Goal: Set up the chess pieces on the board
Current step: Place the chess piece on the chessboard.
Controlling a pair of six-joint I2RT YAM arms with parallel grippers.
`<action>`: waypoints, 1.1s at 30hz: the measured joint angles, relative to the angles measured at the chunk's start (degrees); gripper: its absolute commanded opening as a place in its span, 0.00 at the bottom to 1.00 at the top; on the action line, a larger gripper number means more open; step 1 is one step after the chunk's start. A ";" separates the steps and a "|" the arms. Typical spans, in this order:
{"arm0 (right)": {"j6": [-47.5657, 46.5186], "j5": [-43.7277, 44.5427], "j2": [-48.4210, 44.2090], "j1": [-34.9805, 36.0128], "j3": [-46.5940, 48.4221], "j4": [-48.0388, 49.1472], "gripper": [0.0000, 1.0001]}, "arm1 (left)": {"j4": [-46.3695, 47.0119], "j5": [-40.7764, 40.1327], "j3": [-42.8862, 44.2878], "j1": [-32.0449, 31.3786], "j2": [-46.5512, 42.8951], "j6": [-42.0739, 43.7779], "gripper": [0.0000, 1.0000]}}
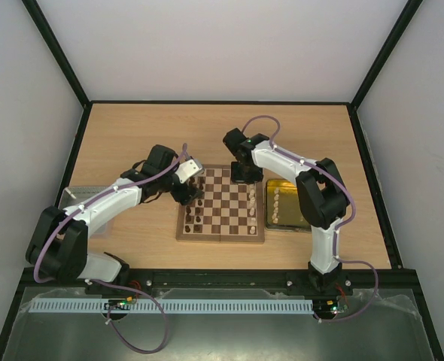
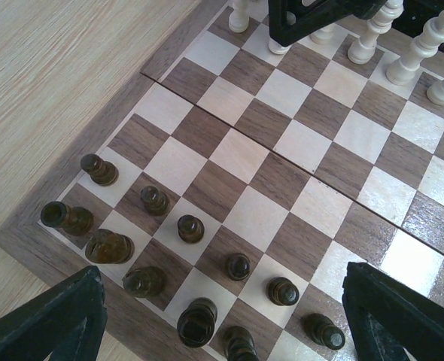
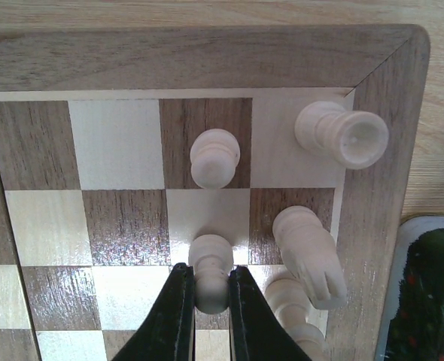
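Observation:
The board (image 1: 220, 237) lies in the middle of the table. Several dark chess pieces (image 2: 190, 228) stand in two rows along its left side. Cream pieces (image 1: 252, 201) stand along its right side. My left gripper (image 2: 223, 274) hangs open above the dark rows and holds nothing; its fingers (image 2: 49, 323) sit wide apart. My right gripper (image 3: 209, 269) is shut on a cream pawn (image 3: 211, 252) standing near the board's far right corner. A second cream pawn (image 3: 214, 156), a rook (image 3: 342, 135) and a taller cream piece (image 3: 308, 252) stand close by.
A shiny golden tray (image 1: 302, 192) holding a few cream pieces sits just right of the board. A grey flat item (image 1: 75, 197) lies at the table's left edge. The two arms reach over the board's far half (image 1: 222, 177).

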 measured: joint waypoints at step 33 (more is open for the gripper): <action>-0.22 -0.70 1.22 -0.59 1.18 0.04 0.17 | -0.59 1.14 0.00 0.00 0.39 0.42 0.89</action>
